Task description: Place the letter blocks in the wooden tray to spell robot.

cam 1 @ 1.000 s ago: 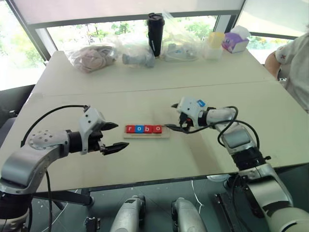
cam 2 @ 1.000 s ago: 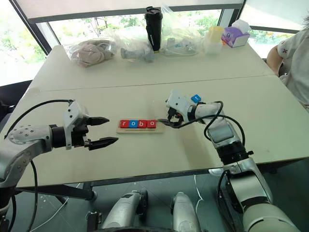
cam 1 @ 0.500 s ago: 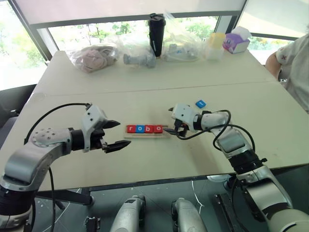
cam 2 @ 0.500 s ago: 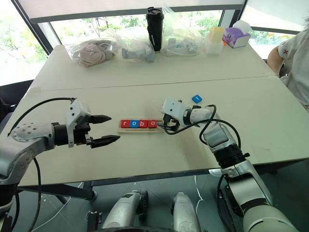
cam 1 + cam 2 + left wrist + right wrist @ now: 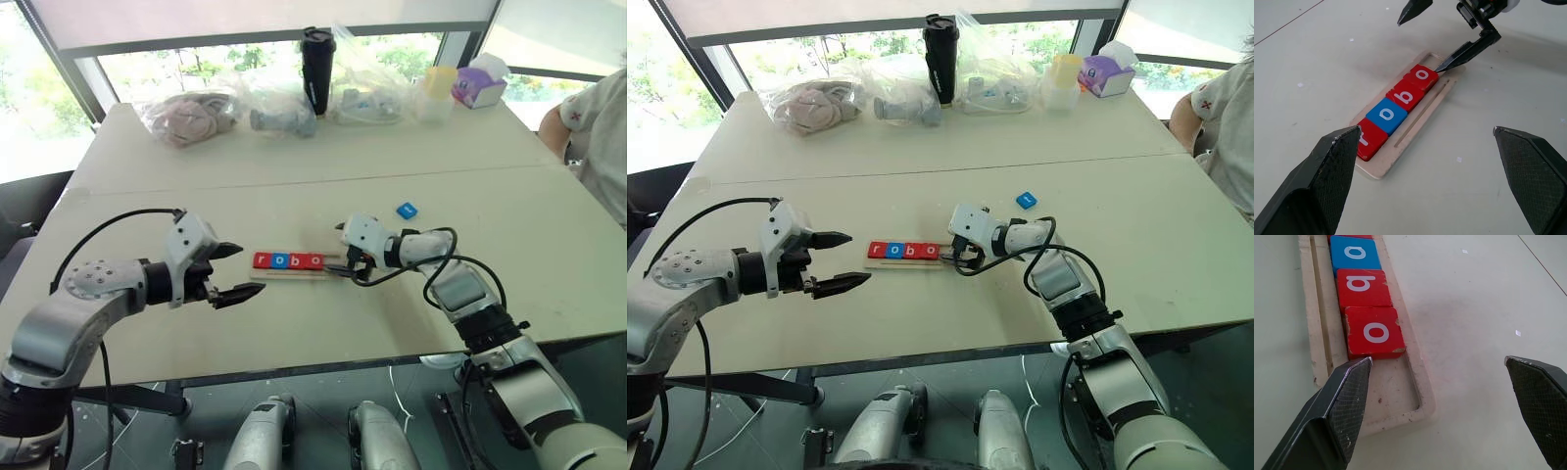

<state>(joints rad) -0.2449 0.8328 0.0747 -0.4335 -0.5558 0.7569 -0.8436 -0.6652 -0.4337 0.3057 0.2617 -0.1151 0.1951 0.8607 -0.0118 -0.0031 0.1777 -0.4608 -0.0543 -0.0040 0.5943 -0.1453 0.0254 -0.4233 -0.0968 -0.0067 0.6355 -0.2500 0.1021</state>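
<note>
With four red and blue letter tiles [image 5: 289, 260] seated in the pale wooden tray [image 5: 1382, 165] and the last blue tile [image 5: 407, 210] lying loose at two o'clock, the right gripper [image 5: 345, 262] – jaws spread, empty – has one fingertip in the vacant end slot and could nudge the row, while the left gripper [image 5: 229, 273] hangs open at nine o'clock.

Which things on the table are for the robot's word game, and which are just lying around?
For the game:
- pale wooden tray
- four red and blue letter tiles in it, reading "robo"
- loose blue tile on the table

Lying about:
- tall black tumbler
- clear plastic bags
- purple tissue box
- yellowish cup
</note>
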